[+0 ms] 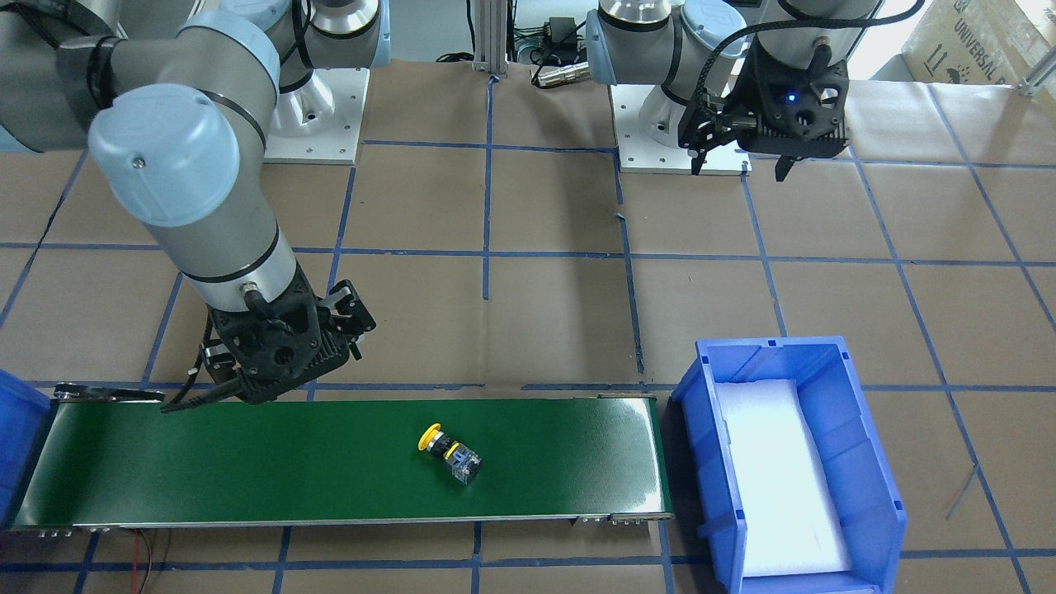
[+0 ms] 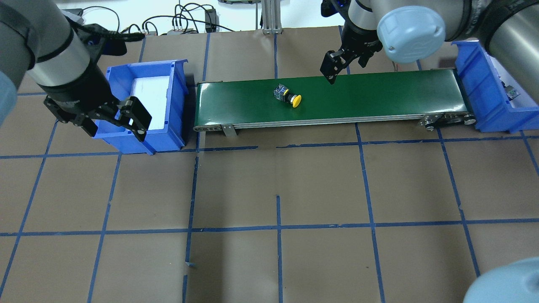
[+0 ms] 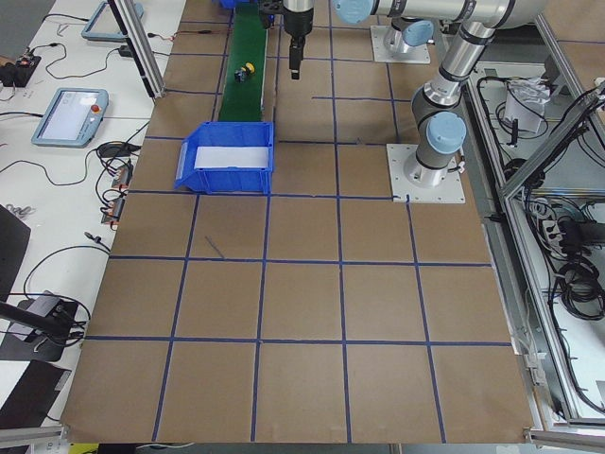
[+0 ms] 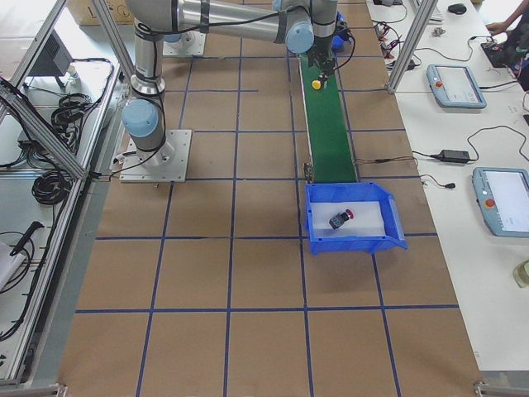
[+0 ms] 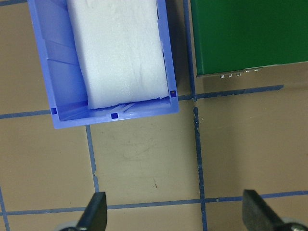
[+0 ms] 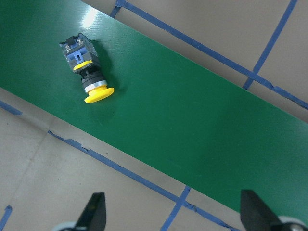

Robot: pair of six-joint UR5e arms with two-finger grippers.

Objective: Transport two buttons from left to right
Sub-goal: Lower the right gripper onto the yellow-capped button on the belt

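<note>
Overhead view: the yellow button [image 2: 287,96] lies on the belt [image 2: 379,90], at 8 o'clock from the nearer right hand [image 2: 345,67], which is released and empty.
Right wrist view: its long axis runs 11-to-5, cap toward 5.
Left wrist view: the left hand [image 5: 175,216] is released over the desk [image 5: 144,159].

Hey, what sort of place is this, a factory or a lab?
Probably a robotics lab test cell: a short green conveyor ending at a blue bin, a table taped into a grid, and teach pendants on a side bench.
</note>
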